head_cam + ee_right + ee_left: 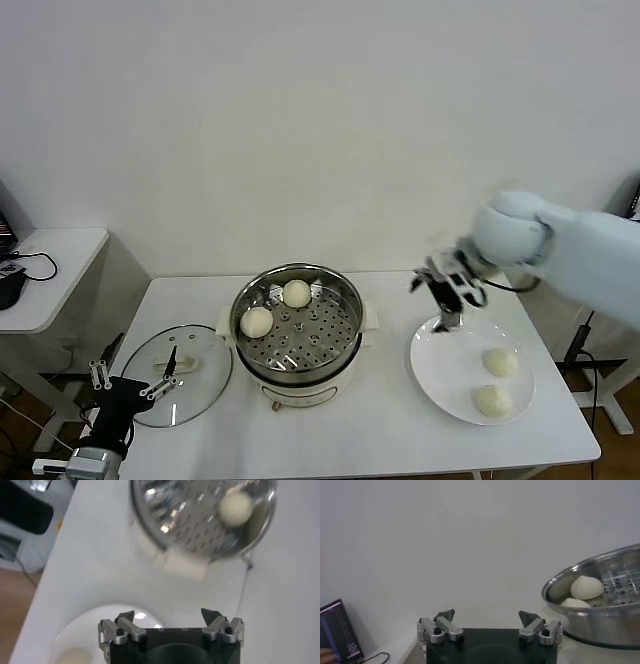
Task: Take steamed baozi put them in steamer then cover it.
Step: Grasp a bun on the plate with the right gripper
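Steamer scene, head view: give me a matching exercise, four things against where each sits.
Things:
1. glass lid
2. two baozi
3. the other two baozi
4. right pincer

Places:
A. on the white plate
B. open, above the plate's far rim
C. flat on the table, left of the steamer
D. on the steamer's perforated tray

Pairs: 1-C, 2-D, 3-A, 4-B
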{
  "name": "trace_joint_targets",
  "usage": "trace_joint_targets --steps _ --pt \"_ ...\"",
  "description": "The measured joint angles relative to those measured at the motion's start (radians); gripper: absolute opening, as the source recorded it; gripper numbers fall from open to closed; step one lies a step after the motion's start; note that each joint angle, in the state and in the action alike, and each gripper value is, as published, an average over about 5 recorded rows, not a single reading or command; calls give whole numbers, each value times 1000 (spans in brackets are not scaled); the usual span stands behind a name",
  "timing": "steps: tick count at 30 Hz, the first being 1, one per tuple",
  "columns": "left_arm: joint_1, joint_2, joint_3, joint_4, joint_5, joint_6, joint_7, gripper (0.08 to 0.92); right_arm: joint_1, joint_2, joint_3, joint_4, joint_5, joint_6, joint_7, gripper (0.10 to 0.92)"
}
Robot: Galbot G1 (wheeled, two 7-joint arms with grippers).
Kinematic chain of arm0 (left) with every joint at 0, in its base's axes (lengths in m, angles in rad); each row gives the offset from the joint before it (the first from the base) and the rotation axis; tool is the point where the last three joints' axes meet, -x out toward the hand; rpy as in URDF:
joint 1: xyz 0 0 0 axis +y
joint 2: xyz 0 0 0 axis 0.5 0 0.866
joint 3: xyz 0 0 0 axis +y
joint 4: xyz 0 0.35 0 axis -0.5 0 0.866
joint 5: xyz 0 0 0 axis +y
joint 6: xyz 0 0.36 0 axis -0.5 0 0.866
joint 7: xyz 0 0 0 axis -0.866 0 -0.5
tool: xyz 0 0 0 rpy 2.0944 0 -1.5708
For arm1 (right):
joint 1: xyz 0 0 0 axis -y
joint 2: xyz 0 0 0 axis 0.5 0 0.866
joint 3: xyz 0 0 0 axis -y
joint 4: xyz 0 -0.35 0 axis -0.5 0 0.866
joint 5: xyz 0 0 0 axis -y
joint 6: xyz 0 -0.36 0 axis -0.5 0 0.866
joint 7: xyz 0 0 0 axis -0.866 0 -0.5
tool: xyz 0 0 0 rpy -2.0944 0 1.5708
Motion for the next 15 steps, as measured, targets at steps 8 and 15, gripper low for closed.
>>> trace_joint_targets --steps 8,15 --pt "9 -3 16 4 19 0 0 823 -354 -198 262 31 -154 70 -4 823" --pt "20 -12 24 5 31 0 0 823 -626 -268 419 28 -247 91 -2 823"
